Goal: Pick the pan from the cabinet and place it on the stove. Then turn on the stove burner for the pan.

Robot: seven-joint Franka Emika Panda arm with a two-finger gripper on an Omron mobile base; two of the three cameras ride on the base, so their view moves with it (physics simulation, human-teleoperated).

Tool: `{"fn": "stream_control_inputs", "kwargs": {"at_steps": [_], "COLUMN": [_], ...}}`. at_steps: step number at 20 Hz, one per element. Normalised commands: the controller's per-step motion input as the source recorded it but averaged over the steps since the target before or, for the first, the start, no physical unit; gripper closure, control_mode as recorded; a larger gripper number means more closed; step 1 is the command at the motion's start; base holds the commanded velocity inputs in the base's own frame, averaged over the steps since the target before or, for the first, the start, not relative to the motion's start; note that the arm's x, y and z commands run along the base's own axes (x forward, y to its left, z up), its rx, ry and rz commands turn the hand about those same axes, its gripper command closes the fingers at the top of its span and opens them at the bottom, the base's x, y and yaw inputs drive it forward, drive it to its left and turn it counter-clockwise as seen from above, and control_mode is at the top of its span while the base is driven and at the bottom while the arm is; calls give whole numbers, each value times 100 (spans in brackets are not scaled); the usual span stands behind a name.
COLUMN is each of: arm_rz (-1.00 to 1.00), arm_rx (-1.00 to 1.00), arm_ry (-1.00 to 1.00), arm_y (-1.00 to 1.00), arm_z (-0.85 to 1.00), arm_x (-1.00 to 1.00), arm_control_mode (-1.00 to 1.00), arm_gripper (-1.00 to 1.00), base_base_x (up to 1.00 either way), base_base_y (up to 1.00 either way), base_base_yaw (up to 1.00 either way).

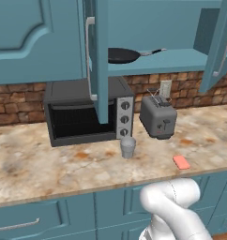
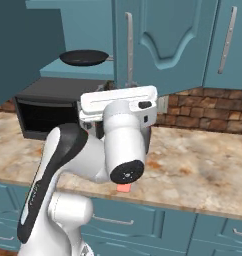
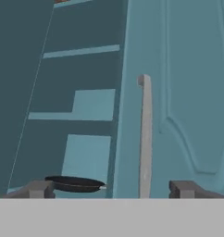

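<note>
A: Inside the cabinet, bottom shelf: one pan, black, lying flat. Its handle points toward the right in the left base view. Both doors swung open there; the left door's edge hangs down in front of the microwave.

B: Count on the counter?

A: Four items. One black microwave at the back, one grey toaster to its right, one small grey cup in front of the microwave's knob panel, one pink sponge near the front edge. All apart from each other. One wall outlet on the brick behind the toaster.

B: Microwave knobs?

A: Three, stacked vertically.

B: Gripper?

A: Two fingertips at the bottom of the hand view, set wide apart, nothing between them, so released. Gripper is aimed up at the cabinet. The pan sits low in that view, just over the left tip, not touching. One silver bar handle on the door beside it, upright, between the tips.

B: Right base view?

A: Same single pan on the shelf, above the microwave. The arm's wrist blocks the counter middle. Two bar handles on the doors to the right. A bit of sponge peeks out under the wrist.
</note>
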Motion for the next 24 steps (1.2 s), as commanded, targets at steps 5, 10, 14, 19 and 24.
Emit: {"fn": "stream_control_inputs", "kwargs": {"at_steps": [5,10,14,19,24], "arm_rz": [-10,-12,-20,-19,-14], "arm_rx": [-6,-10,-20,-26,-23], "arm_ry": [0,4,14,24,33], "arm_y": [82,95,58,31,1], "arm_z": [7,-2,-4,3,0], "arm_x": [-28,0,20,46,62], "arm_control_mode": [-100,-100,-100,-100,-100], "arm_gripper": [-100,-100,-100,-100,-100], "base_base_x": [0,0,0,0,0], "base_base_y": [0,0,0,0,0], "base_base_yaw": [0,0,0,0,0]}}
